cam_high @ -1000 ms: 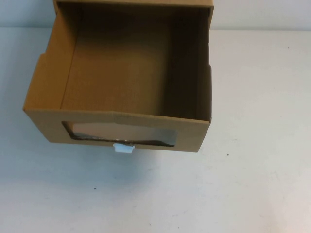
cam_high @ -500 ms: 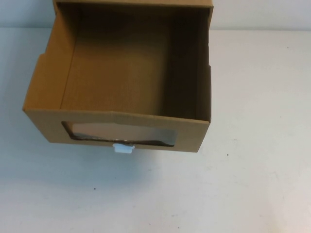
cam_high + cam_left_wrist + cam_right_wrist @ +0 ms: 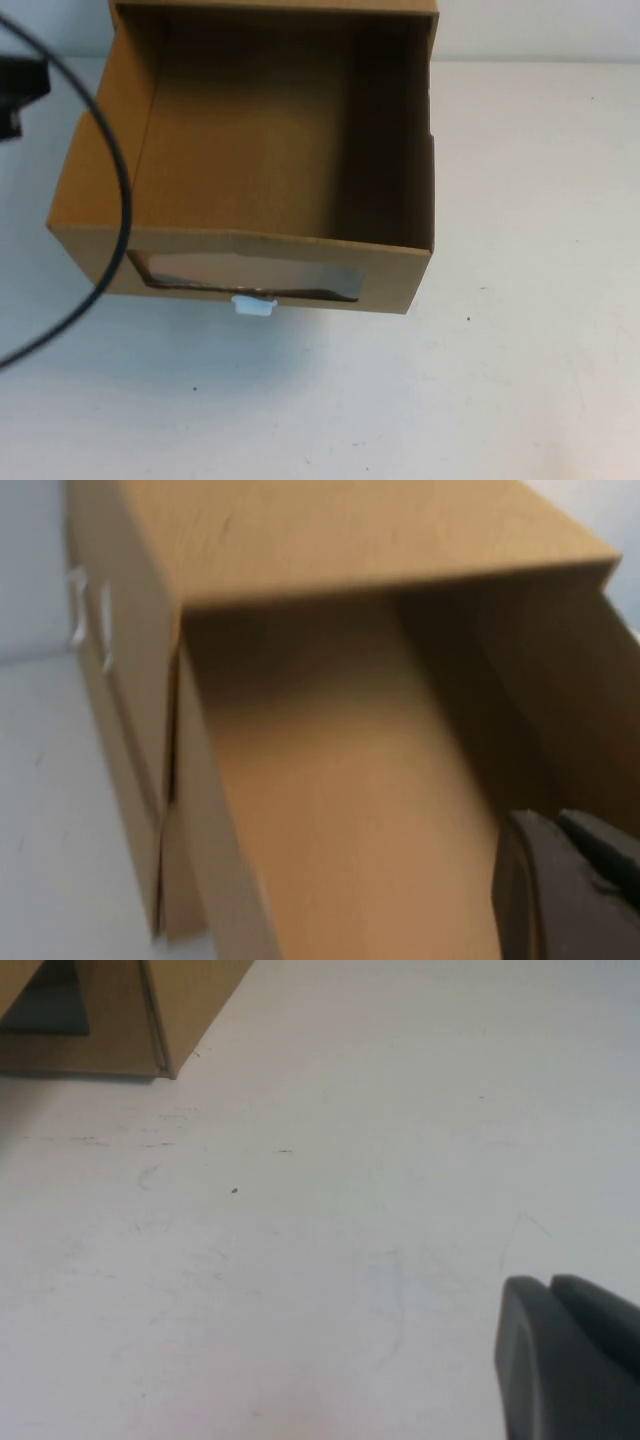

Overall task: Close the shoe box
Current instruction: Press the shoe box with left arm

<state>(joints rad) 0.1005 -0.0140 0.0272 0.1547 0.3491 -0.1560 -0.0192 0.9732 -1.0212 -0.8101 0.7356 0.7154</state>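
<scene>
The shoe box [image 3: 250,270] is brown cardboard and its drawer is pulled far out toward me and is empty. Its front has a clear window [image 3: 250,272] with a small white pull tab [image 3: 252,305] just below. The outer sleeve [image 3: 275,8] shows at the far edge. A black part of my left arm [image 3: 22,88] and its cable [image 3: 120,200] show at the box's left side. In the left wrist view my left gripper [image 3: 555,822] is shut and empty, over the open drawer [image 3: 340,810]. My right gripper [image 3: 550,1285] is shut and empty over bare table, apart from the box corner [image 3: 120,1010].
The white table [image 3: 540,300] stretches to the right of and in front of the box. Two small white clips [image 3: 78,610] sit on the sleeve's outer side in the left wrist view. The right arm is out of the high view.
A black part of my left arm and its cable have come into the high view at the left edge, beside the box. The box has not moved.
</scene>
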